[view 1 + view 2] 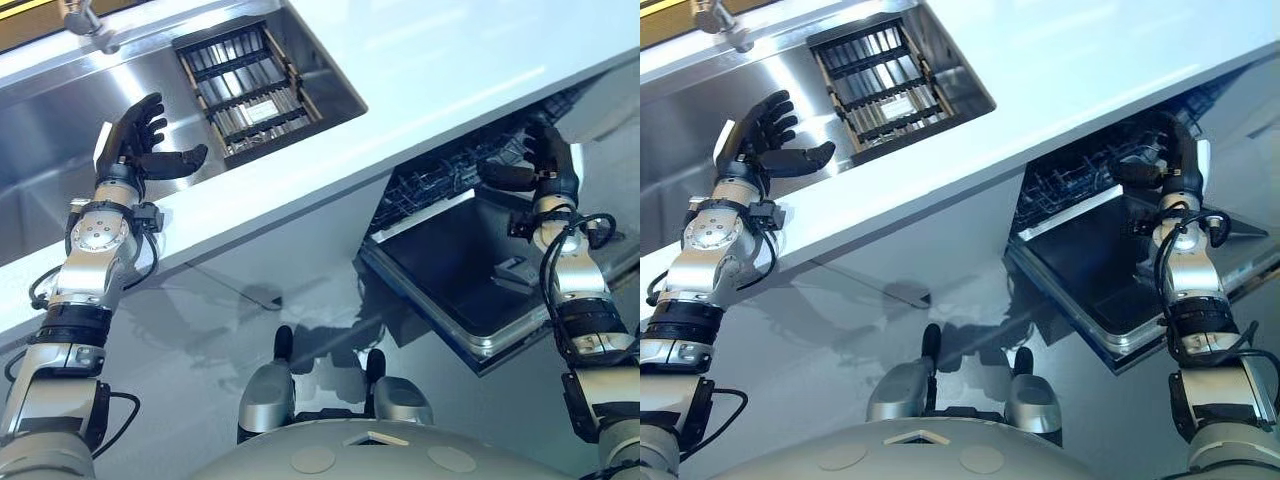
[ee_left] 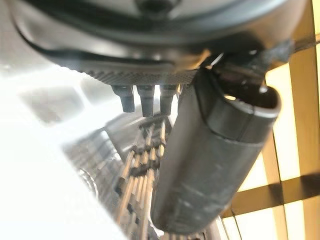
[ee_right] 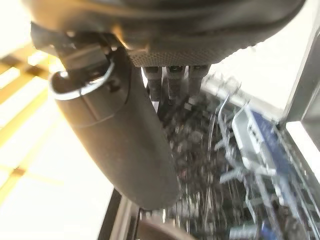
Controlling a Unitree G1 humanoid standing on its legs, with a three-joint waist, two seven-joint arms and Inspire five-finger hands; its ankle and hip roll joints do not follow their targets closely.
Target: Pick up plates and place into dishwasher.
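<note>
The white countertop [image 1: 450,90] is crossed by the left arm, and the steel sink [image 1: 60,130] is seen under and beyond the left fingers. The open dishwasher door [image 1: 450,270] lies flat below the right fingers, and the dishwasher's wire rack [image 1: 440,175] is found just past their tips.

A slatted dish rack [image 1: 250,90] is set in the sink, a little beyond the left fingertips. Whether its shiny slats are plates on edge cannot be told, and nothing is carried in either hand.

A plate is judged to be stiff, fairly heavy, breakable and slick if wet. It is best taken at the rim, with the thumb on one face and the fingers on the other.

The left hand [image 1: 132,148] is held above the sink. Its fingers [image 2: 145,97] are open and side by side, the thumb is thrown wide to the side, and nothing is touched.

The right hand [image 1: 550,160] is poised over the dishwasher. Its fingers [image 3: 175,80] are relaxed and side by side, the thumb is stuck out, and nothing is pinched.
</note>
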